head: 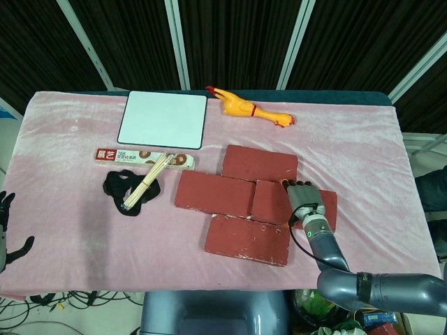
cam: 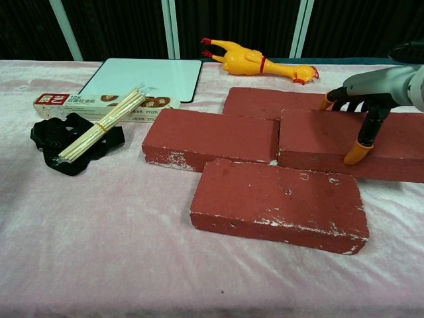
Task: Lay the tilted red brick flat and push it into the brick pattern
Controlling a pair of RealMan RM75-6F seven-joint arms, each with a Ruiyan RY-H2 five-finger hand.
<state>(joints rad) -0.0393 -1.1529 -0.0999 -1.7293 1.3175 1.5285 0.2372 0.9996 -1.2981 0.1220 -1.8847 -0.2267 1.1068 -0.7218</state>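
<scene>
Four red bricks on the pink cloth [head: 349,150], all lying flat. The pushed brick [head: 276,202] [cam: 318,136] is the right one of the middle row; its long axis runs left to right across the table. Its left end meets the left brick [head: 213,193] [cam: 211,135]; the seam between them looks closed in both views. The far brick [head: 259,163] [cam: 268,102] lies against its far edge, the near brick [head: 247,239] [cam: 278,204] against its near edge.

Right hand [head: 302,197] [cam: 361,109] rests on top of the pushed brick near its middle, fingers spread and curved down, orange fingertips [cam: 353,155] at its two long edges. It presses on the brick and grips it across its width, between thumb and fingers.

Left hand [head: 5,227] shows only at the left frame edge in the head view, off the cloth, with nothing seen in it; fingers partly visible, the thumb well apart from the others.

Other items, one each: white board [head: 163,119], rubber chicken [head: 248,109], long box [head: 143,158], bundle of sticks [head: 148,179] lying across a black strap [head: 126,188]
</scene>
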